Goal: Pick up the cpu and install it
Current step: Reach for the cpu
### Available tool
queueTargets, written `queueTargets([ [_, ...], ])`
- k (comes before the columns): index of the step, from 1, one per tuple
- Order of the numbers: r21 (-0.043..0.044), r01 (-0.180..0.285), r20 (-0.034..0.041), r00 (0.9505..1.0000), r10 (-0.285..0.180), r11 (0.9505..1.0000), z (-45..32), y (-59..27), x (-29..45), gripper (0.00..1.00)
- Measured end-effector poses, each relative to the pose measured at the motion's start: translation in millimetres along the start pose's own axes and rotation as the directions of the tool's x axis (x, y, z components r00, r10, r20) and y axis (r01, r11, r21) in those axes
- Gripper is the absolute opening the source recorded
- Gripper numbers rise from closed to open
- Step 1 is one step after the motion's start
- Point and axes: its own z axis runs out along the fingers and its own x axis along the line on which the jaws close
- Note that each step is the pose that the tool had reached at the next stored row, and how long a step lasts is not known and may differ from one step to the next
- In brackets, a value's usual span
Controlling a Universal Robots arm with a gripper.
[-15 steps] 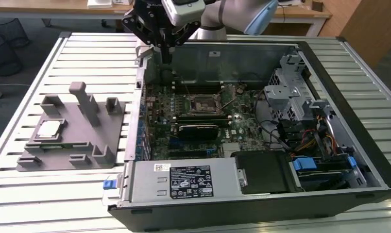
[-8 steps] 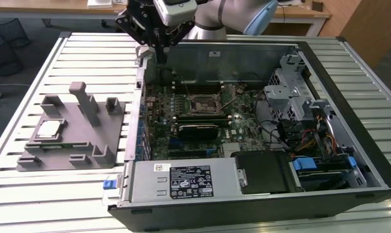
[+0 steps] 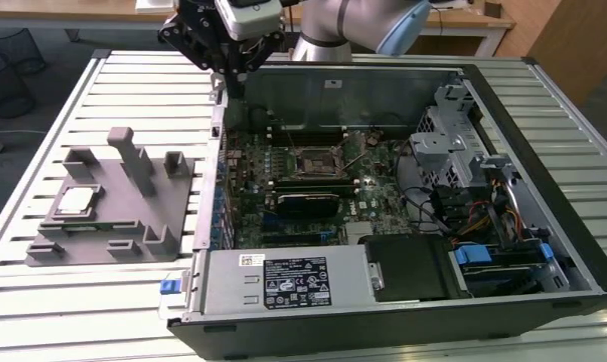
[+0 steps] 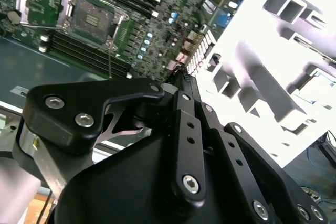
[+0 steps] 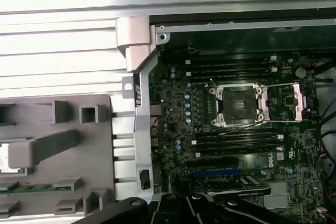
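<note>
The cpu (image 3: 77, 200), a small pale silver square, lies flat in a recess of the grey fixture (image 3: 112, 219) on the exterior view's left, outside the computer case. In the second wrist view the cpu (image 4: 319, 85) is a bright square on the washed-out fixture (image 4: 262, 72). My gripper (image 3: 233, 79) hangs over the case's far left corner, well away from the cpu, shut with nothing in it. The motherboard socket (image 3: 314, 161) stands bare with its metal load plate (image 5: 291, 100) swung open. Both wrist views show the socket (image 5: 239, 103) (image 4: 89, 17).
The open computer case (image 3: 544, 151) lies on a slatted metal table (image 3: 132, 83). Inside are memory slots (image 3: 308, 181), a drive cage (image 3: 444, 143), cables (image 3: 474, 219) and a power supply (image 3: 283, 279) at the front. Upright posts (image 3: 132, 154) rise from the fixture.
</note>
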Motion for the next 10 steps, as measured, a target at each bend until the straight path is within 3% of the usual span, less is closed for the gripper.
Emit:
queueTargets([
  [10,0.0,0.0,0.0,1.0,0.0,1.0,-0.6,-2.2,29.9,0.11],
])
